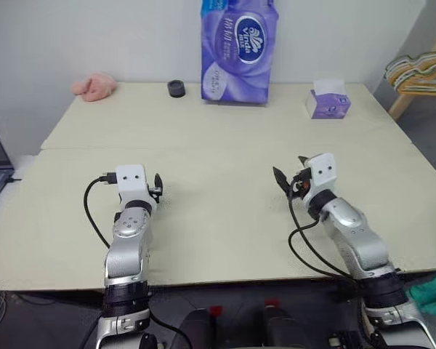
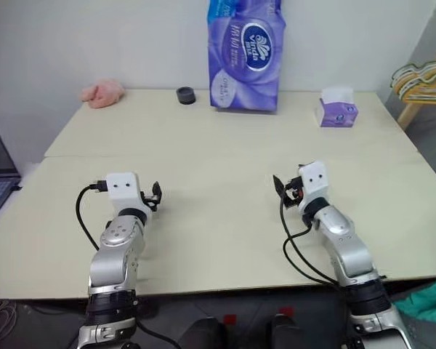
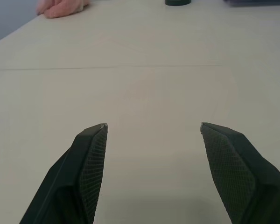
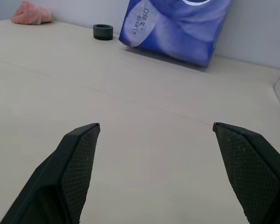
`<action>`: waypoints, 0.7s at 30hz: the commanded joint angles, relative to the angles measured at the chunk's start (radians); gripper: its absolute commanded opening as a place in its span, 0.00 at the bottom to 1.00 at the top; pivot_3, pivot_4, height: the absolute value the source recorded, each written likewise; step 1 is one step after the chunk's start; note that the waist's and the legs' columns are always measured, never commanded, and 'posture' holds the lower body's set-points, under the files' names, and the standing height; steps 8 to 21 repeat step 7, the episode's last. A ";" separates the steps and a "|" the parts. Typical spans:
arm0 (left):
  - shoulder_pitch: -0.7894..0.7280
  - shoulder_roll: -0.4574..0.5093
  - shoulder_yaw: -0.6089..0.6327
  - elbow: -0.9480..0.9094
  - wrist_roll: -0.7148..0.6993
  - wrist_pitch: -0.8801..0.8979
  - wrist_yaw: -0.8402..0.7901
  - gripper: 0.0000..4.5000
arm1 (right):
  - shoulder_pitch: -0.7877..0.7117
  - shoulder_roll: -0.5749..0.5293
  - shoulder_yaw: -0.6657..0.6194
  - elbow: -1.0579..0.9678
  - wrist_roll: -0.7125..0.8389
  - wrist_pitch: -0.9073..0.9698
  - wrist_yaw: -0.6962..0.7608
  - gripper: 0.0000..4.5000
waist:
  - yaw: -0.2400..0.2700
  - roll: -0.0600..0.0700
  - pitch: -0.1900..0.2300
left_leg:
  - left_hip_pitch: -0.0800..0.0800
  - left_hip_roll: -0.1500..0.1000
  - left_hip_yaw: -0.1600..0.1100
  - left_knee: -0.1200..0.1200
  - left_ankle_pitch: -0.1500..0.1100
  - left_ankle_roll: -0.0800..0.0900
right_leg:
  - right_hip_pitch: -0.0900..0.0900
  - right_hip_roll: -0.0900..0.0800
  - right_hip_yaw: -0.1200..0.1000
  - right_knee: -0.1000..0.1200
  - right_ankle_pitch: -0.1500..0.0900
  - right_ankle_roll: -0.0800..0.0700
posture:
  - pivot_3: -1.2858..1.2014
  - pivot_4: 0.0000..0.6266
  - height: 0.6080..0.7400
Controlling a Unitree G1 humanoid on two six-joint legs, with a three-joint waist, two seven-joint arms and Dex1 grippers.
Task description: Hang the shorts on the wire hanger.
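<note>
Right pincer (image 4: 156, 128) is hovering wide open over the bare counter (image 4: 144, 116); purple tissue pack (image 4: 175, 28) sitting at twelve o'clock, black ring (image 4: 103, 31) at eleven.

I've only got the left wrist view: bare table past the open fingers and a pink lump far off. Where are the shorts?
Observer: What look like the shorts, a bit of teal-green fabric, lie off the table's near edge on the robot's right, beside the right arm.
Operator: Any hanger around?
Observer: A bunch of hangers hangs past the table's far right corner. I can't pick out the wire one among them.
Operator: What's the right gripper doing?
Observer: The right gripper is open and empty over the table, pointing forward toward a purple tissue pack.
</note>
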 commanded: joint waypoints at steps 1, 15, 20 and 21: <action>-0.009 0.002 -0.030 -0.047 -0.019 -0.031 -0.031 0.75 | -0.025 0.012 -0.027 0.004 -0.038 -0.055 0.019 0.92 | 0.004 0.000 0.000 | 0.000 0.000 -0.001 0.000 0.001 -0.001 | 0.000 0.000 -0.002 0.000 0.001 -0.001 | 0.55 0.09 1.00; -0.014 0.028 -0.068 -0.026 -0.028 -0.048 -0.088 0.75 | -0.027 0.030 -0.042 0.021 -0.061 -0.072 0.048 0.92 | 0.004 0.000 -0.016 | 0.000 0.002 -0.006 -0.001 0.005 -0.004 | 0.000 0.002 -0.007 0.002 0.002 -0.003 | 0.56 0.09 1.00; -0.014 0.028 -0.068 -0.026 -0.028 -0.048 -0.088 0.75 | -0.027 0.030 -0.042 0.021 -0.061 -0.072 0.048 0.92 | 0.004 0.000 -0.016 | 0.000 0.002 -0.006 -0.001 0.005 -0.004 | 0.000 0.002 -0.007 0.002 0.002 -0.003 | 0.56 0.09 1.00; -0.014 0.028 -0.068 -0.026 -0.028 -0.048 -0.088 0.75 | -0.027 0.030 -0.042 0.021 -0.061 -0.072 0.048 0.92 | 0.004 0.000 -0.016 | 0.000 0.002 -0.006 -0.001 0.005 -0.004 | 0.000 0.002 -0.007 0.002 0.002 -0.003 | 0.56 0.09 1.00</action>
